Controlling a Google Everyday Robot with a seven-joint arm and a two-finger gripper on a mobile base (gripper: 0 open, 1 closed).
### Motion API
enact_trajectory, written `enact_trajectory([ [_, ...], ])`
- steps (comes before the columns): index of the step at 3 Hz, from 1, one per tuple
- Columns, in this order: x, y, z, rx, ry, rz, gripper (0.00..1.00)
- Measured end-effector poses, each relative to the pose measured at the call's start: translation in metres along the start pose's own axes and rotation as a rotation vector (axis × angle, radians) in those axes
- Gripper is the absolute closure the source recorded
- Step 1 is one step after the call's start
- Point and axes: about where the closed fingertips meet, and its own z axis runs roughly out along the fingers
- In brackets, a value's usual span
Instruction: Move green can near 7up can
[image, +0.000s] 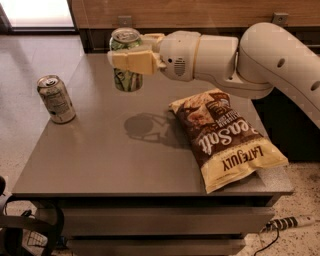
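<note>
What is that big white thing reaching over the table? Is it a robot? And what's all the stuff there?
Yes, it is a robot. The big white thing is its arm, coming in from the right of the picture. At its end is the tool: two yellowish fingers that squeeze things, like a hand with only two fingers. Right now the tool is shut around a green can and holds it up in the air above the table. You can see the shadow underneath. On the left of the table stands another can, the pale 7up can, upright. On the right lies a brown bag of chips, flat. The one camera looks down at the table from its front; where it is fixed, I cannot tell. The robot's job is to put the green can near the 7up can.
</note>
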Motion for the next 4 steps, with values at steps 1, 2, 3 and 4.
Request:
enact_trajectory([
  [1, 0.018, 0.016, 0.031, 0.031, 0.064, 0.052, 1.0],
  [2, 0.019, 0.018, 0.034, 0.022, 0.063, 0.055, 1.0],
  [3, 0.027, 0.022, 0.042, -0.001, 0.059, 0.071, 1.0],
  [4, 0.051, 0.037, 0.066, -0.034, 0.097, 0.095, 1.0],
])
